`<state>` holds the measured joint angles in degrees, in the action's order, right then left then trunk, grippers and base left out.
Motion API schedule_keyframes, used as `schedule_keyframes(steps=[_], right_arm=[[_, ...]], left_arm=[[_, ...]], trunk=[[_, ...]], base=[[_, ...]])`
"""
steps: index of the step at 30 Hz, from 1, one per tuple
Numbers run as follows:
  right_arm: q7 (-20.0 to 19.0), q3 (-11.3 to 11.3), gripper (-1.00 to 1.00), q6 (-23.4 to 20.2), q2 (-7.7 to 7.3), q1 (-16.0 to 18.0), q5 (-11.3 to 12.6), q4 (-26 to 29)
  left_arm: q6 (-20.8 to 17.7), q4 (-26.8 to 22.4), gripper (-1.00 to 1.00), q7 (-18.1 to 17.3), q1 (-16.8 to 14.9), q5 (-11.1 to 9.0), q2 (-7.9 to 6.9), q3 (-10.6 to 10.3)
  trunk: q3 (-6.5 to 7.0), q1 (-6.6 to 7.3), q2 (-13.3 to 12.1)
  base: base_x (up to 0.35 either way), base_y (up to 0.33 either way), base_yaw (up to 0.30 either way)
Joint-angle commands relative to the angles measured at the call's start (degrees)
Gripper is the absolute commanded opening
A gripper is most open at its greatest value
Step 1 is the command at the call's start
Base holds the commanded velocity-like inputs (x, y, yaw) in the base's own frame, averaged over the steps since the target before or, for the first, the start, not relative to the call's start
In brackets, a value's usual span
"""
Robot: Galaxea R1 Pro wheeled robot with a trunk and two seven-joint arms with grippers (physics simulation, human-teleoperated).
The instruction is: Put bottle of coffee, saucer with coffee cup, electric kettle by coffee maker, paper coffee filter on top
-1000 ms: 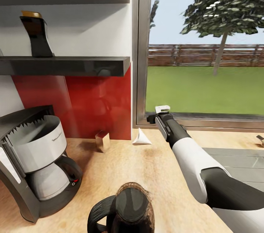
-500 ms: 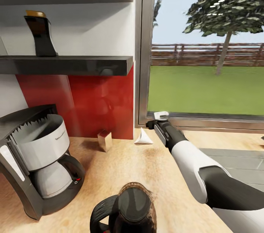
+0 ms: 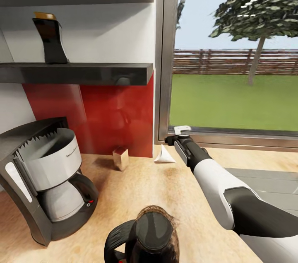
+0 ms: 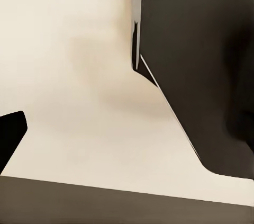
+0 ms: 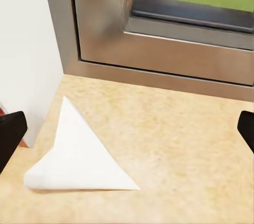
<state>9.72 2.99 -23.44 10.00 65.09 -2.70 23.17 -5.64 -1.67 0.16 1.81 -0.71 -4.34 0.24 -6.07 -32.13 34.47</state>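
Right jaws (image 3: 176, 136): spread wide and holding nothing; in the right wrist view both tips sit at the frame's far edges.
Left jaws: one dark tip shows in the left wrist view, so I cannot tell their state.
Paper coffee filter (image 5: 79, 158): stands up in a folded peak on the bench (image 3: 145, 188) between the spread tips and just ahead, near the window frame (image 3: 163, 68).
Coffee maker (image 3: 45, 180): well away from the right jaws, open-topped.
Electric kettle (image 3: 145, 238): closer to the robot.
Coffee bottle (image 3: 50, 41): up on the shelf (image 3: 74, 73).
Risk: the thin filter could slide or crumple if the tips close above its edge; pressing down too hard would scrape the bench.
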Motion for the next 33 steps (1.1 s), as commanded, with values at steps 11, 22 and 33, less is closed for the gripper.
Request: schedule_keyframes(steps=[11, 22, 33], right_arm=[[0.3, 0.2, 1.00, 0.5, 0.00, 0.0, -0.3, -0.1], [0.1, 0.3, 1.00, 0.6, 0.00, 0.0, -0.3, -1.6], [0.1, 0.3, 1.00, 9.4, 0.00, 0.0, -0.4, -10.3]], left_arm=[[-0.3, -0.2, 1.00, 0.0, 0.0, -0.1, 0.02, 0.0], [-0.3, -0.2, 1.00, 0.0, 0.0, -0.1, 0.02, 0.0], [-0.3, -0.2, 1.00, 0.0, 0.0, -0.1, 0.04, 0.0]], trunk=[[-0.09, -0.02, 0.1], [-0.09, -0.02, 0.1], [-0.09, -0.02, 0.1]], base=[[0.000, 0.000, 0.005], [0.000, 0.000, 0.000], [0.000, 0.000, 0.000]])
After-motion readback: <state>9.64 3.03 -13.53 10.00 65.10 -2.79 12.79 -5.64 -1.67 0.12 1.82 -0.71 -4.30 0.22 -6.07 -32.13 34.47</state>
